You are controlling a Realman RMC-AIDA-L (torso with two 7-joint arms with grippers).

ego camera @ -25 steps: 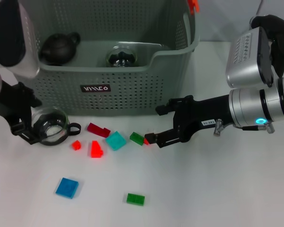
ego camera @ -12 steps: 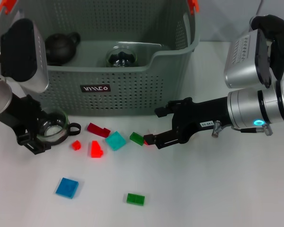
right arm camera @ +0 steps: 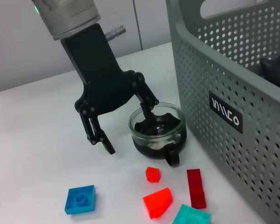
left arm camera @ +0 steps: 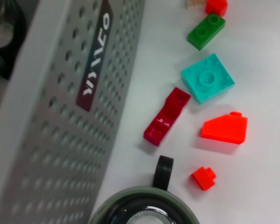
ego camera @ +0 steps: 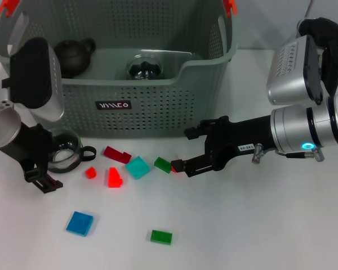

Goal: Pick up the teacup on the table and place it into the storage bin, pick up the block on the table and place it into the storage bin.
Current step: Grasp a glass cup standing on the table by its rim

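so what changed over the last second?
The left hand came down over the glass teacup, one finger now dipped inside its rim, the other outside; not lifted. The cup barely shifted. The right hand stays raised near the small red block. The grey-green perforated storage bin and loose blocks are unchanged.

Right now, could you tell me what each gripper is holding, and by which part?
Left gripper straddles the glass teacup's rim, one finger inside. Right gripper is open and holds nothing.

White table (ego camera: 259, 225), pale grey wall panels (right arm camera: 18, 42) behind
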